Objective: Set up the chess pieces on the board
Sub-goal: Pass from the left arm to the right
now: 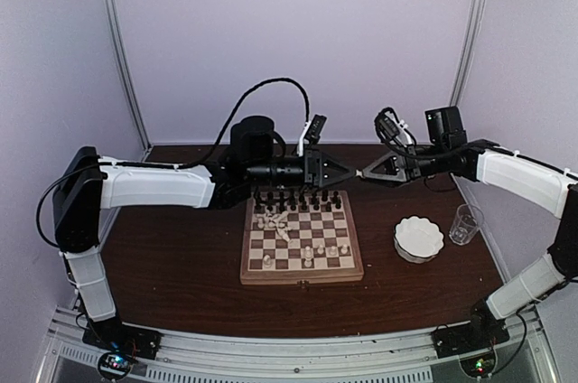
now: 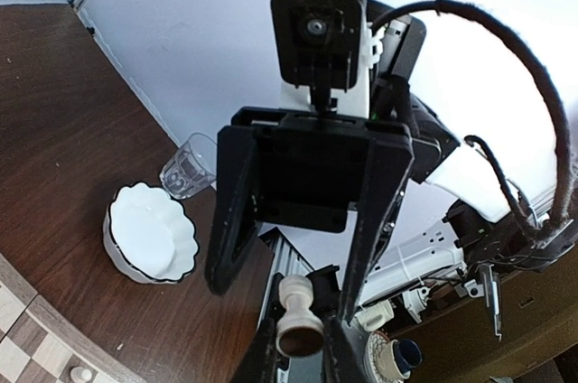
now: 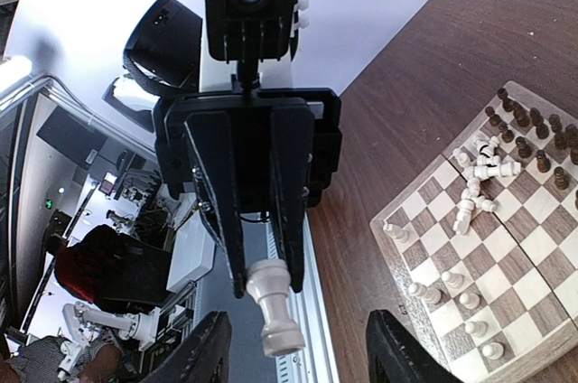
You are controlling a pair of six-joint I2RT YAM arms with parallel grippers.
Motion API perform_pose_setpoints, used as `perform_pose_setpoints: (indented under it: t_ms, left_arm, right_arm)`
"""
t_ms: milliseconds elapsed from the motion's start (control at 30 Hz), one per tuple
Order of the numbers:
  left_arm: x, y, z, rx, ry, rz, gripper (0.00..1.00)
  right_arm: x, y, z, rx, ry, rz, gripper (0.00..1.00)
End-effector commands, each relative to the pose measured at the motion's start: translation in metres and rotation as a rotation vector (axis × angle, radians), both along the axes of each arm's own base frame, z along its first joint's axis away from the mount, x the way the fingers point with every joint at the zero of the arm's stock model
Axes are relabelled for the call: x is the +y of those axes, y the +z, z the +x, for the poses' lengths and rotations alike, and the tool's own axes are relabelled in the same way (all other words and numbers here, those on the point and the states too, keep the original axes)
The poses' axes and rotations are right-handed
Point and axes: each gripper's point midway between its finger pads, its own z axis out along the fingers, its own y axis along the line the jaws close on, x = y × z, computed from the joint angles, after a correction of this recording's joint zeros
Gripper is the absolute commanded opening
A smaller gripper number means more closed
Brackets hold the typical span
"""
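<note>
My left gripper (image 1: 348,172) and right gripper (image 1: 366,172) meet tip to tip in the air toward the front, by the right side of the board (image 1: 302,276). The left gripper (image 2: 302,329) is shut on a cream-white chess piece (image 2: 298,320), a rook by its look. In the right wrist view this piece (image 3: 275,311) sticks out from the left fingers (image 3: 226,220). The right gripper (image 3: 305,351) stands wide open on either side of it, not touching. Dark pieces (image 1: 298,198) line the board's far rows. Several white pieces (image 1: 274,219) lie in a heap, and others (image 1: 307,256) stand near the front.
A white scalloped bowl (image 1: 419,238) and a clear glass (image 1: 465,223) stand right of the board on the dark wooden table. The back wall is well behind both grippers. A black cable (image 1: 262,89) loops above the left arm.
</note>
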Motion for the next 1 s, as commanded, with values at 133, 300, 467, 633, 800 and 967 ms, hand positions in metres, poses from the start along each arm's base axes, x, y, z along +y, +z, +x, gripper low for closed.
perform_pose_setpoints:
  t_ms: [133, 300, 467, 633, 800, 967]
  left_arm:
    - [-0.002, 0.012, 0.001, -0.024, 0.0, -0.059, 0.06]
    - [-0.002, 0.009, 0.002, -0.02, 0.002, -0.053, 0.06]
    - [-0.003, 0.005, 0.004, -0.016, 0.005, -0.046, 0.07]
    - [-0.003, -0.004, 0.005, -0.017, 0.003, -0.01, 0.17]
    - [0.012, -0.023, 0.014, -0.011, 0.035, 0.11, 0.41]
    - [0.061, -0.021, 0.03, -0.094, 0.099, 0.255, 0.57]
  right_arm:
    - [0.007, 0.015, -0.012, 0.012, 0.07, 0.064, 0.43]
    - [0.008, 0.016, -0.012, 0.019, 0.072, 0.073, 0.3]
    - [0.007, 0.017, -0.013, 0.014, 0.07, 0.075, 0.2]
    - [0.007, 0.017, -0.009, -0.026, 0.05, 0.064, 0.1]
    - [-0.002, 0.001, -0.011, -0.111, 0.04, -0.112, 0.07]
    - [-0.013, -0.013, -0.013, -0.306, 0.082, -0.357, 0.06]
